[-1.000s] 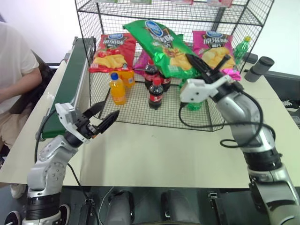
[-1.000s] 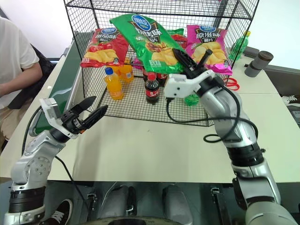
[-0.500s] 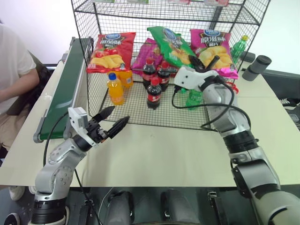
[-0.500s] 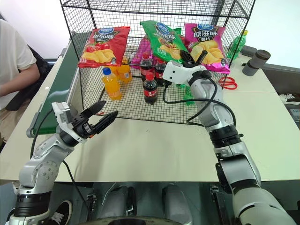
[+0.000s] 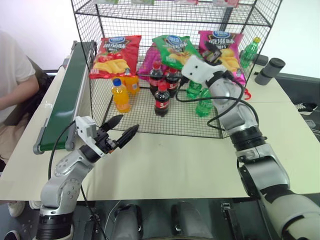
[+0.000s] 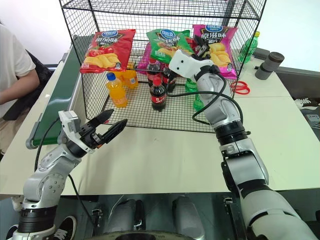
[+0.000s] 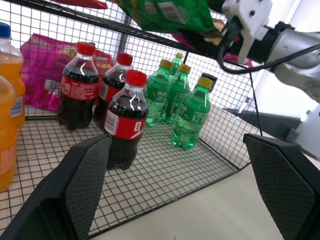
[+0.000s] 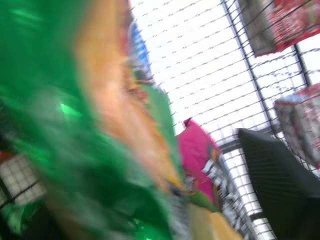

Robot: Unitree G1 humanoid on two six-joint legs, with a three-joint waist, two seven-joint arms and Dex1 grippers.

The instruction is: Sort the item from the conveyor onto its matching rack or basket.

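glossy green crisp bag (image 6: 165, 44) sits in tall black wire-grid rack (image 6: 80, 65), between red and magenta bags; placement looks done. right gripper (image 6: 202, 48) beside it, grip unclear; retract right. left gripper (image 6: 107, 125) spread wide, empty.

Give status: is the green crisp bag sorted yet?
Done: the green crisp bag sits on the rack shelf, between the red bag and the magenta bag.
In hand: the right gripper is at the bag's side; release can't be confirmed.
Right: draw that arm out of the rack.
The left gripper hangs over the table, jaws open, holding nothing.
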